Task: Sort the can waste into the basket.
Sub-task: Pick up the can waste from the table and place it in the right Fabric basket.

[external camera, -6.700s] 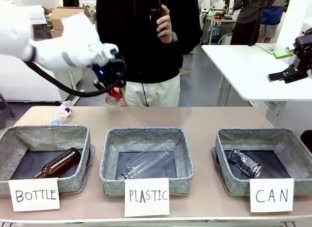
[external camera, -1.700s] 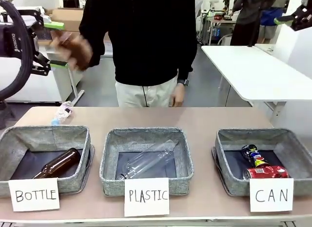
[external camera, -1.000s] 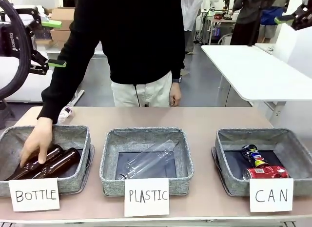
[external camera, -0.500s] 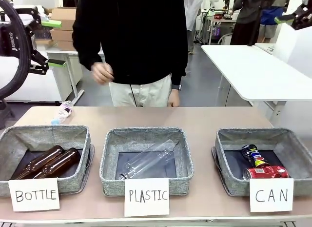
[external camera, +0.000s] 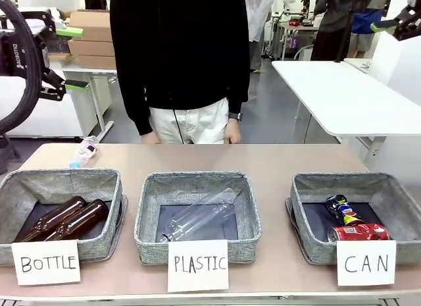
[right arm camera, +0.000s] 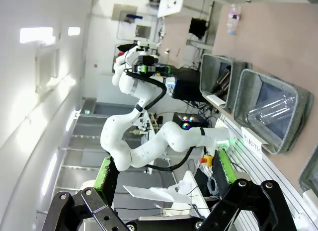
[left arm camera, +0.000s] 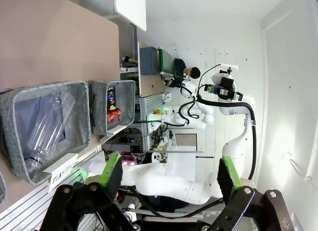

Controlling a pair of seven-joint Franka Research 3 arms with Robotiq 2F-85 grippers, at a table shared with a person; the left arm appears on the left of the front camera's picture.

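Observation:
The grey basket (external camera: 309,214) signed "CAN" stands at the table's front right. Inside it lie a red can (external camera: 358,232) and, just behind it, a crushed silvery and dark blue can (external camera: 340,206). My left gripper (external camera: 72,58) is held high at the far left, open and holding nothing. At the top right corner my right gripper (external camera: 395,23) also stays raised, partly out of frame. In the left wrist view my open left gripper (left arm camera: 170,174) looks toward the basket (left arm camera: 127,104) with the red can (left arm camera: 113,114). The right wrist view has my right gripper (right arm camera: 165,170) open.
The "BOTTLE" basket (external camera: 62,181) holds two brown bottles and the "PLASTIC" basket (external camera: 197,181) a clear bottle. A small crumpled plastic bottle (external camera: 84,151) lies on the table's far left. A person (external camera: 181,56) stands at the far edge, arms down.
The person has let go of a second brown bottle in the "BOTTLE" basket, drawn the hand back and straightened up. Both grippers have moved up.

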